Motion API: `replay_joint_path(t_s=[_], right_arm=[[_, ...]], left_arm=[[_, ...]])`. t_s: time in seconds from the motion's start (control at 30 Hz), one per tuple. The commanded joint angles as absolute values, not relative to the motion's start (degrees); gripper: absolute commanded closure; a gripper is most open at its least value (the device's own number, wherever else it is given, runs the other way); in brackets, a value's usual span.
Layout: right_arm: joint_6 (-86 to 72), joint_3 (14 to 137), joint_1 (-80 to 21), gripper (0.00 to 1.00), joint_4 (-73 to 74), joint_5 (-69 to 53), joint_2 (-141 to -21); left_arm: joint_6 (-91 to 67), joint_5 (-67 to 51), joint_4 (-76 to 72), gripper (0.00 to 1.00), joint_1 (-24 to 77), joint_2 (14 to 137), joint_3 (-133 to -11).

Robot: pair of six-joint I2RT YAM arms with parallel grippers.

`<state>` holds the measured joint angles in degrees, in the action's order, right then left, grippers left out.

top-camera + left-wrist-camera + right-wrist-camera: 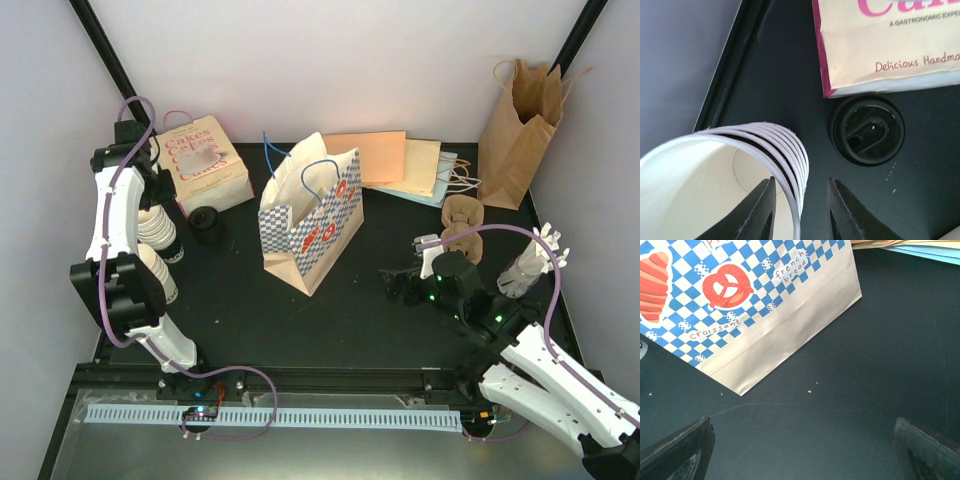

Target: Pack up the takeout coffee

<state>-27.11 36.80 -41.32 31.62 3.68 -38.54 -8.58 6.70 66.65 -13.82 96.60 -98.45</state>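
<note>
We are working on the pick-up step: taking one cup off the nested stack of cups (700, 170) standing at the worktop's (865, 340) 9 o'clock edge in the top view. In the left wrist view, the left claw (801, 181) is straddling the stack's rim at its 3 o'clock side, one finger inside the top cup and one outside. A thin gap is showing on each side of the wall, so we are reading it as narrowed but not yet pinching. A black lid (867, 131) is lying at 2 o'clock from the stack, just beside the cake box (880, 40). The right claw (802, 440) is hanging spread wide and empty at 4 o'clock from the checked paper bag (310, 225). Next, we judge, the pinch needs to catch only the top cup's wall, then lift straight up so the nested cups are not dragged along.
</note>
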Motion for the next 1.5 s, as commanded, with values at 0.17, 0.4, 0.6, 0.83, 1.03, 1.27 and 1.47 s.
replay_joint_path(t_s=[0.17, 0.4, 0.6, 0.83, 1.03, 1.27, 1.47], right_arm=[[-26.68, 36.78, -40.94, 0.0, 29.8, 2.9, -38.91], [-26.5, 36.83, -40.96, 0.0, 29.6, 2.82, -39.39], [-26.46, 36.83, -40.93, 0.0, 29.64, 2.29, -40.09], [-26.4, 36.83, -40.96, 0.0, 29.59, 2.06, -40.57], [-26.39, 37.0, -40.95, 0.0, 29.77, 1.9, -40.52], [-26.34, 37.15, -40.96, 0.0, 30.05, 1.55, -40.9], [-26.21, 37.37, -40.91, 0.0, 30.0, 1.89, -41.25]], left_arm=[[-9.02, 8.63, 67.75, 0.79, -14.22, 95.79, -97.79], [-9.34, 10.84, 68.47, 0.92, -14.15, 94.63, -98.15], [-9.54, 11.51, 69.53, 0.92, -14.07, 93.0, -99.34], [-9.84, 11.51, 71.3, 0.98, -13.6, 92.5, -101.15], [-10.53, 17.08, 75.19, 0.98, -12.13, 92.24, -105.74], [-11.17, 19.53, 80.98, 0.98, -10.61, 90.5, -115.31], [-12.02, 17.4, 80.46, 0.98, -8.71, 83.51, -120.27]])
